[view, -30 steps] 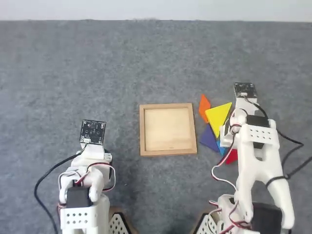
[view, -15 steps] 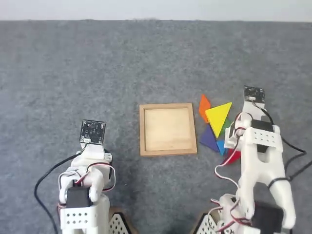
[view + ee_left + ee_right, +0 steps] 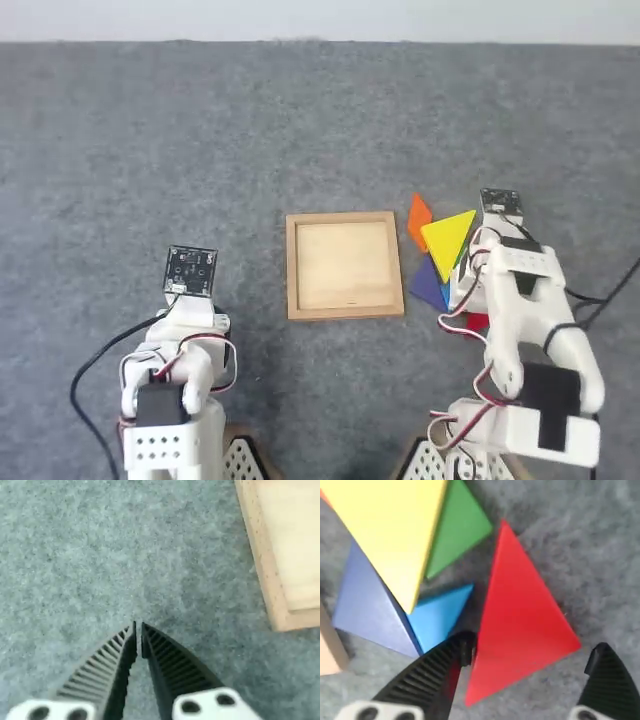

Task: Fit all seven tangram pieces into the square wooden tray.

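While the tray (image 3: 293, 266) is sitting empty, the pieces (image 3: 446, 236) are lying heaped just right of it, so nothing is placed. The right gripper (image 3: 532, 652) is gaping open astride the red triangle (image 3: 520, 615); the left gripper (image 3: 136, 630) is resting closed, near-left.

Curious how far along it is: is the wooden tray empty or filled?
Empty. The tray is bare wood inside; the coloured pieces lie beside it.

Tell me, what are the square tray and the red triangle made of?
The tray looks like pale, unvarnished wood: matte tan surface with a raised rim. The red triangle has smooth, even, matte colour; probably painted wood, though plastic cannot be ruled out.
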